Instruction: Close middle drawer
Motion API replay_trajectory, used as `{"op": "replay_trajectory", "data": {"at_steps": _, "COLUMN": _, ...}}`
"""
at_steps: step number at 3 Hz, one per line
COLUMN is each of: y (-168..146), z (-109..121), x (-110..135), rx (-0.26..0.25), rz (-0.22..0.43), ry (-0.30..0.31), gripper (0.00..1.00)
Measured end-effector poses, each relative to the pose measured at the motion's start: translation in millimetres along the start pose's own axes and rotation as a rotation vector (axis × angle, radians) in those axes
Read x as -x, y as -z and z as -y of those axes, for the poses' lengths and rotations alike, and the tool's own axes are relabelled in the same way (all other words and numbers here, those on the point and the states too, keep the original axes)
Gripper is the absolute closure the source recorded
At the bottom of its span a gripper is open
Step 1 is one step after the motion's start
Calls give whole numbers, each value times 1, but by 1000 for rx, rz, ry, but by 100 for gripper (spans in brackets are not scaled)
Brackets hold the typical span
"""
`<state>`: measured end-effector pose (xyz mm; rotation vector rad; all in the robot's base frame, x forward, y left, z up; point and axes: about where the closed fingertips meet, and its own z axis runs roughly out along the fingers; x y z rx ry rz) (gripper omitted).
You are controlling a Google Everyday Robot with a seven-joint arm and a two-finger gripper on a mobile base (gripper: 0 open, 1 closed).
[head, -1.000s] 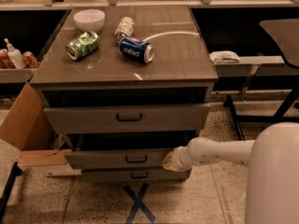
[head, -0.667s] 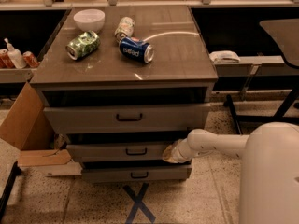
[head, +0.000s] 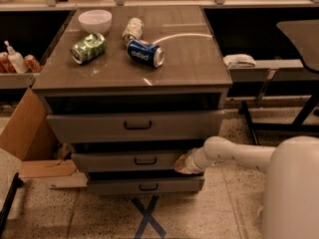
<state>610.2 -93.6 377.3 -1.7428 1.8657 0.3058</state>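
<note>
The middle drawer [head: 124, 161] is the second of three grey drawers in the cabinet, with a small dark bar handle [head: 145, 161]. Its front stands clearly out from the cabinet, a little behind the lowest drawer's front. My gripper [head: 183, 163] is pressed against the right end of the middle drawer's front panel. The white arm [head: 234, 155] reaches to it from the lower right.
The top drawer [head: 134, 125] sits above and the lowest drawer [head: 144, 185] below, sticking out a little more. On the cabinet top lie a green can [head: 88, 47], a blue can [head: 144, 53], another can [head: 132, 29] and a white bowl [head: 94, 20]. A cardboard box [head: 27, 133] stands at the left.
The middle drawer has slid inward toward the cabinet. My gripper and arm have moved forward with it, staying against its right front.
</note>
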Motion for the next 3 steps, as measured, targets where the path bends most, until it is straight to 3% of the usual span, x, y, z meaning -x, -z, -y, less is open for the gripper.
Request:
{"op": "replay_trajectory", "data": {"at_steps": 1, "y": 20, "z": -21, "x": -3, "rx": 30, "rz": 49, "ry": 26, "gripper": 100}}
{"op": "replay_trajectory", "data": {"at_steps": 3, "y": 102, "z": -72, "x": -1, "rx": 50, "rz": 164, "ry": 137, "gripper": 100}}
